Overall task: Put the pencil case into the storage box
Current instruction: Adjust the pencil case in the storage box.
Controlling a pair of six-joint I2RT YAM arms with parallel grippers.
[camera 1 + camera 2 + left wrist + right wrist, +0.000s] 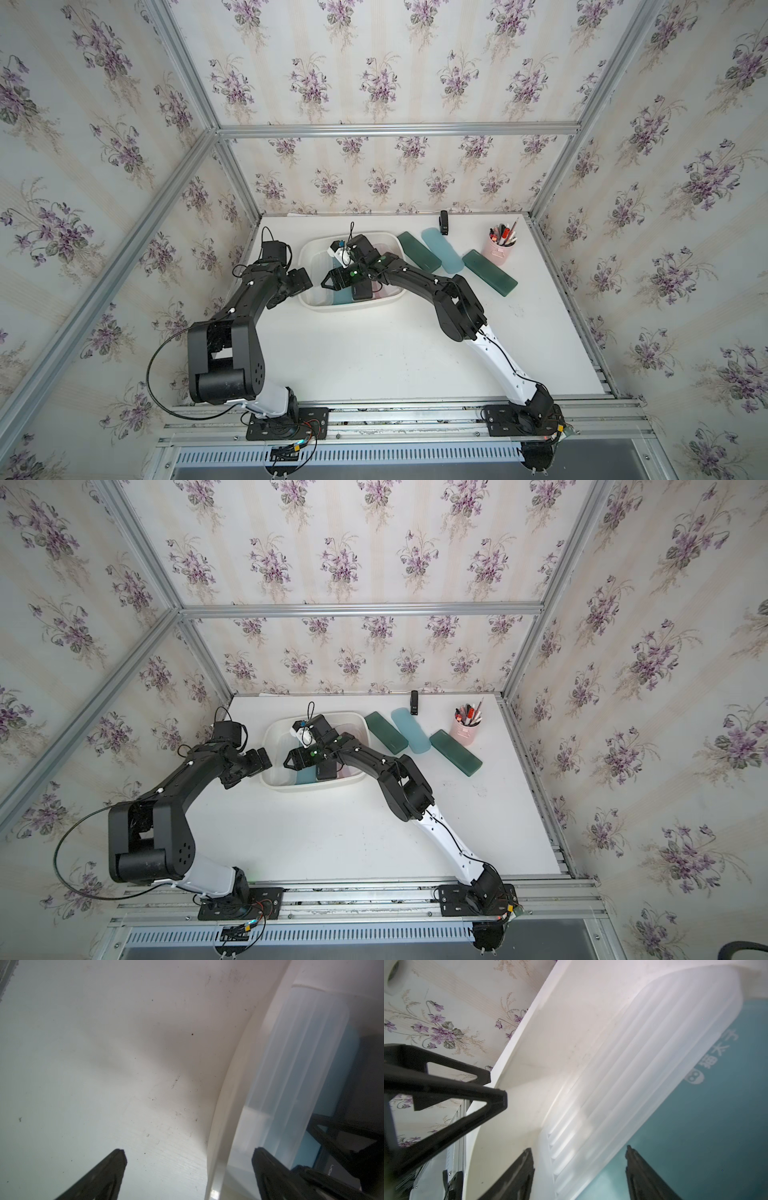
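The storage box (353,308) (316,788) is a shallow white tub at the table's back middle. Inside it a clear ribbed pencil case (633,1064) (291,1084) lies flat beside a light blue pencil case (716,1126) (343,297). My right gripper (579,1148) (328,284) hovers open inside the tub, its fingers spread to either side of the clear case's end and gripping nothing. My left gripper (188,1149) (306,279) stands wide open at the tub's left rim (228,1105), one finger outside it and one inside.
Right of the tub two dark green pencil cases (418,251) (489,272) and a light blue one (442,250) lie on the table. A pink pen cup (498,249) stands at the back right. A small black object (444,222) is by the back wall.
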